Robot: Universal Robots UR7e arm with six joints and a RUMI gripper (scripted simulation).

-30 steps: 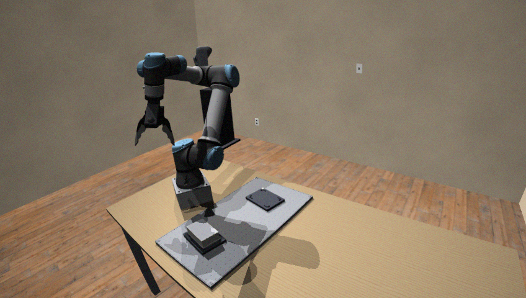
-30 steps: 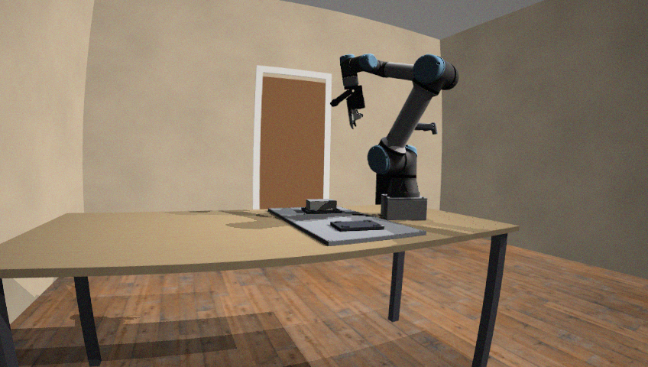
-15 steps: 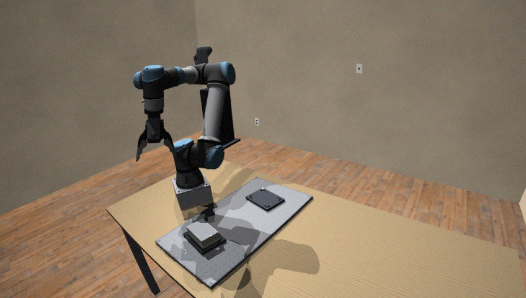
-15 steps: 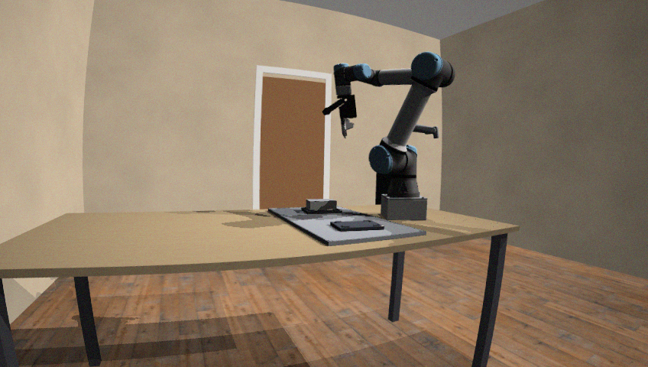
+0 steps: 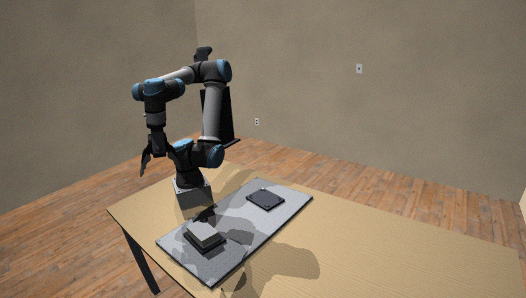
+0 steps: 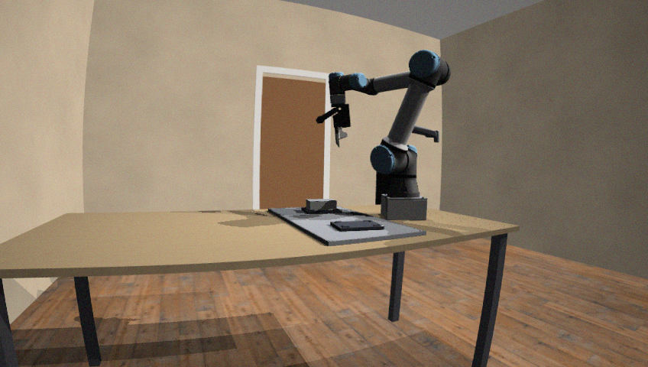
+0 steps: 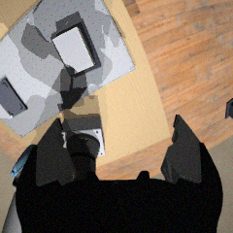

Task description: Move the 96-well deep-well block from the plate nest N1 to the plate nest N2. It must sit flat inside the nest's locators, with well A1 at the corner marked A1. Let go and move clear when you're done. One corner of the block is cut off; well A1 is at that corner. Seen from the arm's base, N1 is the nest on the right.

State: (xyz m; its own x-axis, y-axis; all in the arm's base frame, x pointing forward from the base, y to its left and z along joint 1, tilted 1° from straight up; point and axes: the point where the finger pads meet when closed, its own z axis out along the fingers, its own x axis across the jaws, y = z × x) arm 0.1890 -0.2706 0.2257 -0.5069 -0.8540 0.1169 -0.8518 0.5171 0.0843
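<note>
The gripper [image 5: 154, 160] hangs wide open and holds nothing, high above the desk [image 5: 369, 239]. The block [image 5: 201, 233] sits in nest N1 [image 5: 218, 243]; N2 [image 5: 265, 199] lies apart. Wooden floor [image 5: 369, 177].
</note>
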